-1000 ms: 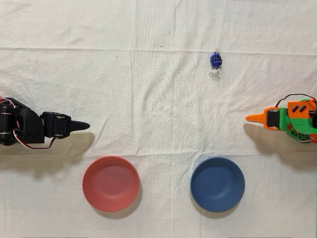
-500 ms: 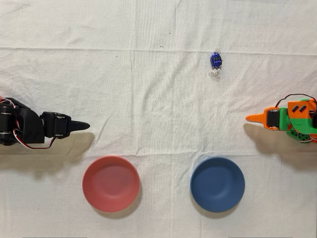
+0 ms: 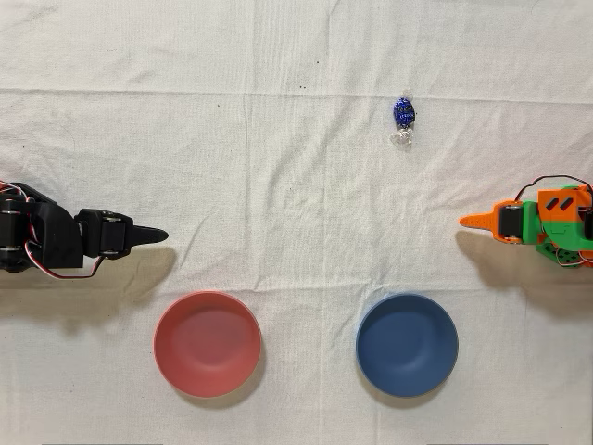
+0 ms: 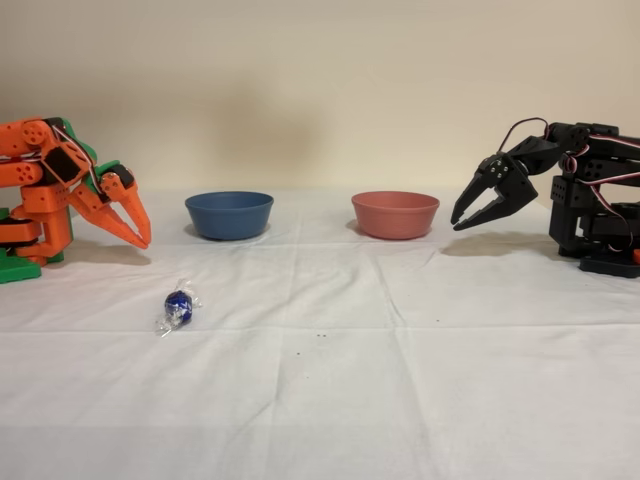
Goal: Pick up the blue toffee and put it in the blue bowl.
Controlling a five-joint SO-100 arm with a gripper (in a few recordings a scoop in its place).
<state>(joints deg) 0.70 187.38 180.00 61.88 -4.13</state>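
The blue toffee (image 3: 404, 114) lies on the white cloth, its shiny dark-blue foil and clear twisted ends showing; in the fixed view the toffee (image 4: 178, 306) sits in front of the orange arm. The blue bowl (image 3: 407, 345) stands near the bottom edge of the overhead view, and the same bowl (image 4: 229, 214) stands behind the toffee in the fixed view. My orange gripper (image 3: 466, 222) rests folded at the right edge, shut, with nothing in it. In the fixed view the gripper (image 4: 143, 238) points down at the left, well apart from the toffee and bowl.
A pink-red bowl (image 3: 207, 343) stands left of the blue bowl in the overhead view. The idle black arm (image 3: 65, 241) sits at the left edge there. A creased white cloth (image 3: 296, 185) covers the table.
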